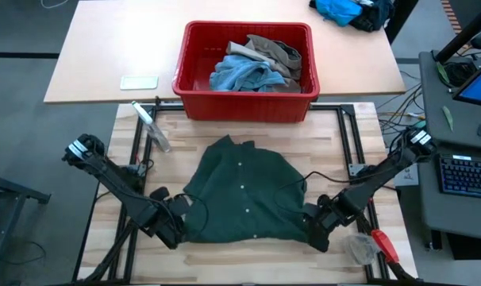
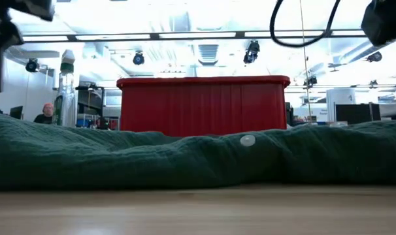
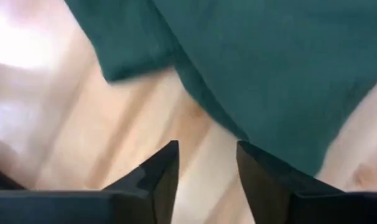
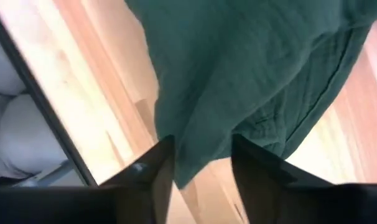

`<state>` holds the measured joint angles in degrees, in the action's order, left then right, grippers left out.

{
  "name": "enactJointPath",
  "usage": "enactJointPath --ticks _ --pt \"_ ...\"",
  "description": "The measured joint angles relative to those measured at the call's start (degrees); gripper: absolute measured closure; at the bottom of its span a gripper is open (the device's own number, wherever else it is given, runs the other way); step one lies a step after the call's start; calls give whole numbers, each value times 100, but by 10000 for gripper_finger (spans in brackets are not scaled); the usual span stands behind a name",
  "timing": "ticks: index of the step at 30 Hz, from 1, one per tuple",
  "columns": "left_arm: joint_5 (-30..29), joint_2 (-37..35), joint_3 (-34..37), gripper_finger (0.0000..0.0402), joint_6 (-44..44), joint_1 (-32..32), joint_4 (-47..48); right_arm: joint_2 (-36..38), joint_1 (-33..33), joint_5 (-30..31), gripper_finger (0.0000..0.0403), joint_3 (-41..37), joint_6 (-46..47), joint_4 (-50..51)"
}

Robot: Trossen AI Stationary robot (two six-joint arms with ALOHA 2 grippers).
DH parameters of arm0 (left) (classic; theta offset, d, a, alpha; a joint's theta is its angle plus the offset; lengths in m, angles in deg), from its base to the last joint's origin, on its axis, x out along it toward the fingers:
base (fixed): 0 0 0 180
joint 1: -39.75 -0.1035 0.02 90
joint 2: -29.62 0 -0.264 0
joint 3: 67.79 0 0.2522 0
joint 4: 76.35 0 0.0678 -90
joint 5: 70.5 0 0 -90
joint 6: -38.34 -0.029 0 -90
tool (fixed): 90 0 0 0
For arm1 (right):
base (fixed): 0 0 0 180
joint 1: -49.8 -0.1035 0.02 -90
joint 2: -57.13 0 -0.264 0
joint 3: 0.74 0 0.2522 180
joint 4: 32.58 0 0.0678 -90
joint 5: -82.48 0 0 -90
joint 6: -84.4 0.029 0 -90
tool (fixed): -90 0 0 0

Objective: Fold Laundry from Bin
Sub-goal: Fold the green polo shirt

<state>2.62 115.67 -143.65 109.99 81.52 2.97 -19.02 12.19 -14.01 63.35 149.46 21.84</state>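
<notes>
From above, a dark green buttoned garment lies spread flat on the wooden table, its row of pale buttons running down the middle and its collar end pointing toward the red bin. The bin stands just beyond the garment at the table's far edge and holds a light blue denim piece with a khaki-taupe piece heaped beside it. The left gripper sits low at the garment's near left corner and the right gripper at its near right corner, each right at the cloth's hem. A clear bottle lies on the table left of the garment, and a red-handled tool lies near the right arm at the table's near right corner. A bright blue cloth heap rests on the farther table behind. In the low view the green garment stretches as a low ridge across the whole width, one white button showing on top, with the bin rising behind it. The left wrist view shows the left gripper with its fingers parted over bare wood, nothing between them, the garment's edge just beyond the tips. The right wrist view shows the right gripper also parted, the garment's hem hanging down into the gap without being pinched.
</notes>
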Motion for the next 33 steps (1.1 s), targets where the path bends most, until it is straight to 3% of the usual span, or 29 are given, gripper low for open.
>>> enactJointPath --ticks 4,10,17,26,33 --pt "-838 -176 0 231 -27 -232 4 466 145 725 196 7 -201 114" --pt "-1244 -283 19 226 -573 -1041 -123 883 758 1705 128 7 -652 318" --pt "-1262 -239 392 213 -1766 -2423 -909 732 1878 1867 78 -22 -1605 318" --pt "-1233 -237 1364 156 -2952 -4160 -2532 591 3314 1865 50 -510 -2422 199" --pt "-561 -235 2154 146 -3843 -4984 -4293 596 3970 1811 49 -919 -2606 -179"
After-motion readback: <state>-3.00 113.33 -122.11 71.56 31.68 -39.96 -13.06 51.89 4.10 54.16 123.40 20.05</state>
